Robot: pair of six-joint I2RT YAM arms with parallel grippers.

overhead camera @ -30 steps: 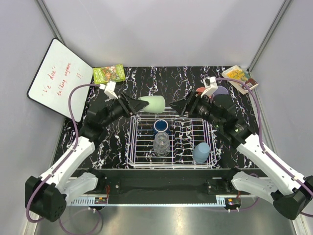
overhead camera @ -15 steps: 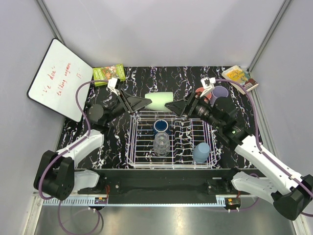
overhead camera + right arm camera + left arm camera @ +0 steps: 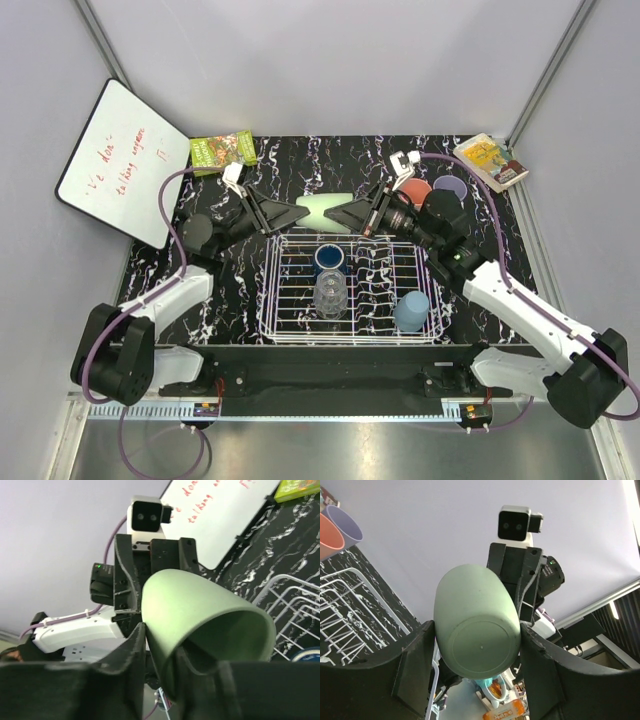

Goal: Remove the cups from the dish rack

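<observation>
A pale green cup [image 3: 325, 210] hangs on its side above the far edge of the white wire dish rack [image 3: 280, 300]. My left gripper [image 3: 300, 212] is shut on its base end [image 3: 477, 640], one finger on each side. My right gripper [image 3: 347, 213] is shut on the cup's rim [image 3: 200, 610], with one finger outside the wall and one inside the mouth. In the rack stand a dark blue cup [image 3: 330, 259], a clear glass [image 3: 330, 295] and a light blue-grey cup [image 3: 411, 311]. A salmon-pink cup [image 3: 415, 190] and a lavender cup [image 3: 450, 186] stand on the table at the far right.
A whiteboard [image 3: 120, 160] leans at the far left. A green packet [image 3: 223, 150] lies at the back, and a book [image 3: 490, 160] sits in the back right corner. The table is black marble with grey walls around it.
The right gripper has moved left to the green cup and closed on its rim. The left gripper has kept its hold on the cup, carrying it a little to the right.
</observation>
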